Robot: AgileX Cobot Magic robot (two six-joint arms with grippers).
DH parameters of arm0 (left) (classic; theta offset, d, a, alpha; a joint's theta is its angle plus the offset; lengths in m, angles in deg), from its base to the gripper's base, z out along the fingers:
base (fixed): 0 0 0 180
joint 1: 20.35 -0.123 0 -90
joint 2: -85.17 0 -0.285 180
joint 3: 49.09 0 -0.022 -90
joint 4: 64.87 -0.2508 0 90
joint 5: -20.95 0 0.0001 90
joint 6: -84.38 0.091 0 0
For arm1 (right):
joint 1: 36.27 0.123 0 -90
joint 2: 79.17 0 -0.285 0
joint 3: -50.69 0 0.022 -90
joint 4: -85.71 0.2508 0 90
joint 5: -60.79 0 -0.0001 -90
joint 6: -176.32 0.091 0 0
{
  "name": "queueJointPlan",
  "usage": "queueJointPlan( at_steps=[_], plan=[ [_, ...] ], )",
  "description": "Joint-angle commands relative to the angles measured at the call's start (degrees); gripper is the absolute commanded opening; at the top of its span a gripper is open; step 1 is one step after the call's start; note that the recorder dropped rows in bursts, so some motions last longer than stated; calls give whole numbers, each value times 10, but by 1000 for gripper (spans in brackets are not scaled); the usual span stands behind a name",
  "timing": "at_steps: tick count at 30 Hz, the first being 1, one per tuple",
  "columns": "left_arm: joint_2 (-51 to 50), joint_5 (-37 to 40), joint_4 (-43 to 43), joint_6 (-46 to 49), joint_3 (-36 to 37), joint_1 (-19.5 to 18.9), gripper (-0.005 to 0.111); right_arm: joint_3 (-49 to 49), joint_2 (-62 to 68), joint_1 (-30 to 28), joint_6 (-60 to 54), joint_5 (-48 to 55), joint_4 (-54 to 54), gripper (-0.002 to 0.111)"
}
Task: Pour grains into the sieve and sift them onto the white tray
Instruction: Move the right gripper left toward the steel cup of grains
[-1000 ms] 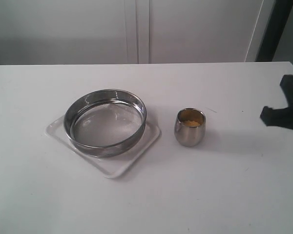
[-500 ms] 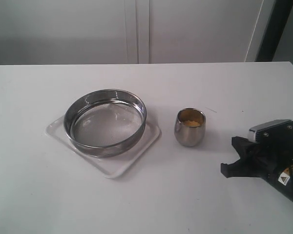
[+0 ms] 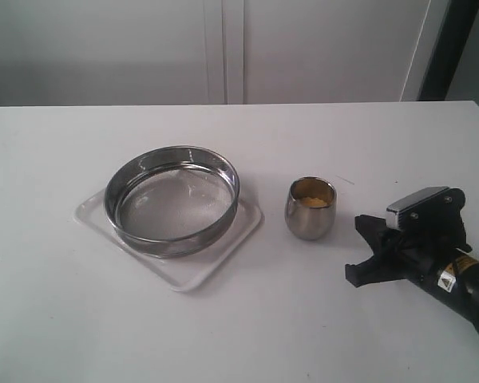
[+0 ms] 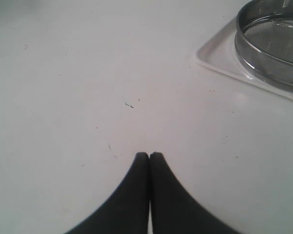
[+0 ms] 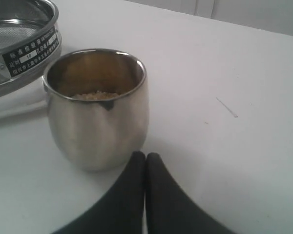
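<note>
Two tools, both pinched together, right tool (image 5: 146,156) moved nearer the steel cup (image 3: 310,209) of grains (image 3: 310,201), left tool (image 4: 149,156) over table (image 4: 63,97)

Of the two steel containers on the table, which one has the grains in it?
The small rounded cup, standing right of the tray. Yellow grains show inside it, while the wide sieve shows only bare mesh.

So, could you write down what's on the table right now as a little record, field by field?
Sieve: sits on the white tray, no grains seen in it
Cup: steel, upright, beside the tray
Grains: yellow, in the cup
Left gripper: shut, over the bare table near the tray
Right gripper: shut, close to the cup, not touching it
</note>
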Motion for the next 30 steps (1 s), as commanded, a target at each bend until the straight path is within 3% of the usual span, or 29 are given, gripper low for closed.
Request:
queueJointPlan(
  at_steps=[1, 3, 7, 9, 18, 30],
  plan=[
    [3, 0, 4, -2, 2, 2, 0, -2, -1, 0, -7, -9, -16, 14],
    [3, 0, 4, -2, 2, 2, 0, -2, -4, 0, -7, -9, -25, 31],
    [3, 0, 4, -2, 2, 2, 0, -2, -9, 0, -7, -9, -57, 88],
    [3, 0, 4, -2, 2, 2, 0, -2, -9, 0, -7, -9, -64, 106],
    [3, 0, 4, -2, 2, 2, 0, -41, -5, 13, 28, -9, -88, 105],
    [3, 0, 4, -2, 2, 2, 0, -158, 93, 34, 57, -9, -84, 105]
  ],
)
